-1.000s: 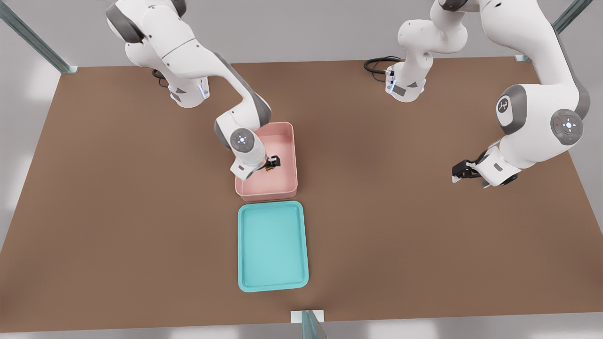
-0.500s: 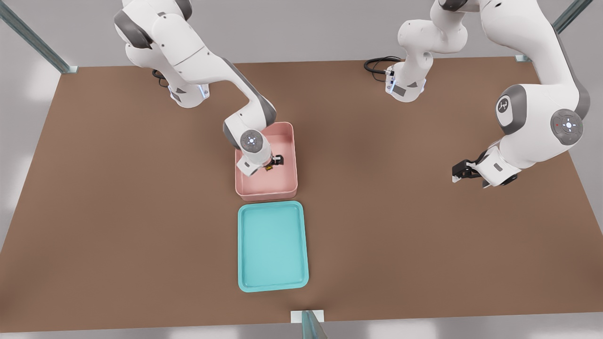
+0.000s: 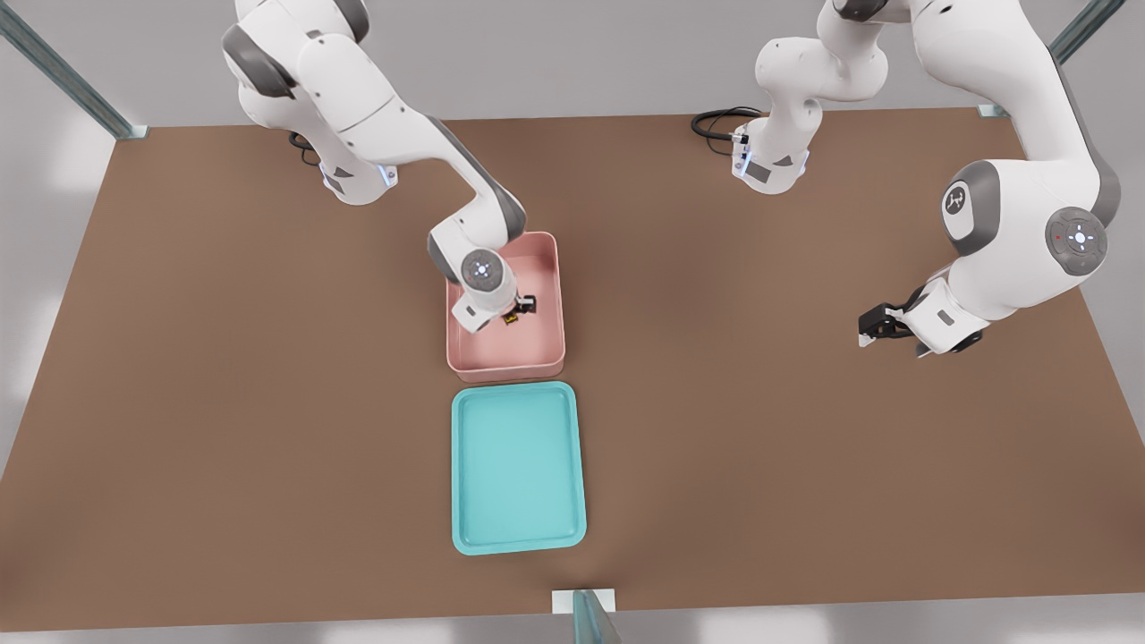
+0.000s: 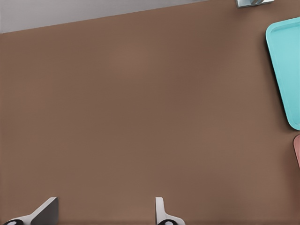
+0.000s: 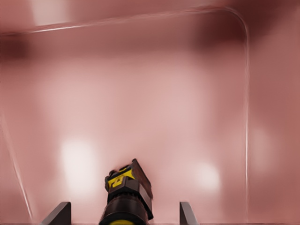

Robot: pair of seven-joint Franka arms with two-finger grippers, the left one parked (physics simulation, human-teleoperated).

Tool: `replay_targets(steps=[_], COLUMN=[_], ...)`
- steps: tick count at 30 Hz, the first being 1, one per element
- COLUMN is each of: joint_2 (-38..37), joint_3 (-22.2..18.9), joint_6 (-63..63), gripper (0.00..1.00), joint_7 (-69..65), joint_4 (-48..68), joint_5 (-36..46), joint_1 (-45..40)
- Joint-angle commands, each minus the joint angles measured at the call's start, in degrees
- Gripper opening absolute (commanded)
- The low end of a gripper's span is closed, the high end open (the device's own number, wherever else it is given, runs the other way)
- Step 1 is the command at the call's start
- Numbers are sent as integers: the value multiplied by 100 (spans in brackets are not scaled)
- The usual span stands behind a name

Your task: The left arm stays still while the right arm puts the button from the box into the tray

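Note:
The pink box (image 3: 505, 368) stands mid-table, with the turquoise tray (image 3: 519, 470) just in front of it; the tray's edge (image 4: 287, 70) also shows in the left wrist view. My right arm reaches down into the box. The small button (image 3: 512, 317) lies on the box floor, its yellow cap and dark base partly covered by the hand. In the right wrist view the button (image 5: 127, 190) sits on the pink floor (image 5: 140, 93) between the two dark fingertips (image 5: 60, 213), which stand wide apart on either side without touching it. The gripper (image 3: 521, 309) is open, low inside the box.
The tray holds nothing. The parked arm's hand (image 3: 881, 324) hangs over the brown table (image 3: 224, 402) at the front view's right. A black cable (image 3: 716, 121) lies by that arm's base. A metal post (image 3: 590, 617) stands at the near table edge.
The right arm's wrist has moved slightly toward the front view's right and sunk deeper into the box, bringing the open fingers down around the button. The button, box and tray have stayed put.

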Motion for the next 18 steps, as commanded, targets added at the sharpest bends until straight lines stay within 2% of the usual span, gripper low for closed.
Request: replay_targets(steps=[1,6,10,12,18], joint_2=[-56,-12,23,32,76], joint_3=[3,47,47,47,47], joint_6=[-6,47,56,65,188], gripper=[89,87,81,69,69], joint_7=[185,176,106,44,-26], joint_4=[-41,-49,-49,-49,-49], joint_5=[12,4,12,4,4], joint_1=[0,0,0,-9,-17])
